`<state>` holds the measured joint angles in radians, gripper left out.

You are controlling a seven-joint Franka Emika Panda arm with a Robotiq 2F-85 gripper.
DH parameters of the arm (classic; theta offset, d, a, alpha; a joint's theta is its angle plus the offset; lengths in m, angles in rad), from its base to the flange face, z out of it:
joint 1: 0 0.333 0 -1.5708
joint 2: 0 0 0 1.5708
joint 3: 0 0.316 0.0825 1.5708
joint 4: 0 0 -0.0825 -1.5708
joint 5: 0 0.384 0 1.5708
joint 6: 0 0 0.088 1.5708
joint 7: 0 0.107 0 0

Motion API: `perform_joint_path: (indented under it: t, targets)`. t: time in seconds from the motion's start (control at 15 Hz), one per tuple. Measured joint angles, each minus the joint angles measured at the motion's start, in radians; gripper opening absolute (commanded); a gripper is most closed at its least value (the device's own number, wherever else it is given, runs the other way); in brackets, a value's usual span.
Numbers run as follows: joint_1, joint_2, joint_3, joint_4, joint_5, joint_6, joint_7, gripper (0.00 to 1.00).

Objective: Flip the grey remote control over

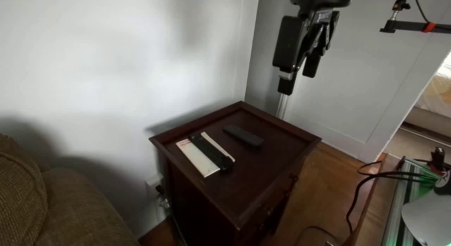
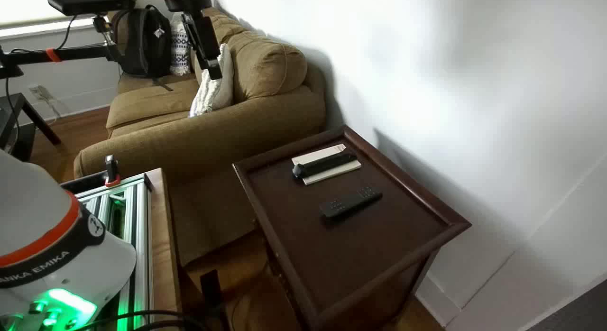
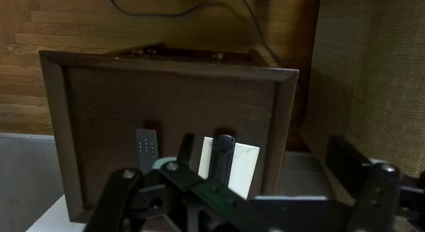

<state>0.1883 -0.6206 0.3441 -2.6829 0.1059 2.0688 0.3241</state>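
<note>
The grey remote control is a long, slim dark grey remote [image 1: 243, 136] with small buttons facing up. It lies flat on the dark brown side table [image 1: 262, 175]. It also shows in an exterior view [image 2: 351, 204] and in the wrist view [image 3: 146, 146], where its lower end is hidden by the gripper. My gripper [image 1: 298, 78] hangs high above the table, touching nothing. In the wrist view the fingers [image 3: 265, 157] stand wide apart with nothing between them.
A long black bar-like object [image 1: 210, 151] lies across a white book [image 1: 197, 158] beside the remote. The table has a raised rim [image 2: 417, 191]. A wall stands behind it, and a brown sofa [image 2: 204, 136] stands beside it. The robot base [image 2: 71, 255] is nearby.
</note>
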Motion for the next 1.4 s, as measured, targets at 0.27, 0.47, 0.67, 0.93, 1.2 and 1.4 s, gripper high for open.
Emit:
perform_joint_path:
  t: [0.27,0.47,0.67,0.93,1.2,1.4]
  targets:
    - [0.000,0.000,0.000,0.000,0.000,0.000,0.000,1.00]
    - [-0.002,0.001,-0.002,0.000,-0.002,0.000,0.002,1.00]
    - [-0.053,0.013,-0.054,-0.008,-0.004,0.014,0.026,1.00]
    - [-0.150,0.059,-0.174,-0.040,-0.004,0.121,0.003,1.00]
    - [-0.179,0.186,-0.281,-0.064,0.014,0.304,-0.095,1.00]
    - [-0.177,0.310,-0.339,-0.058,0.062,0.409,-0.188,1.00]
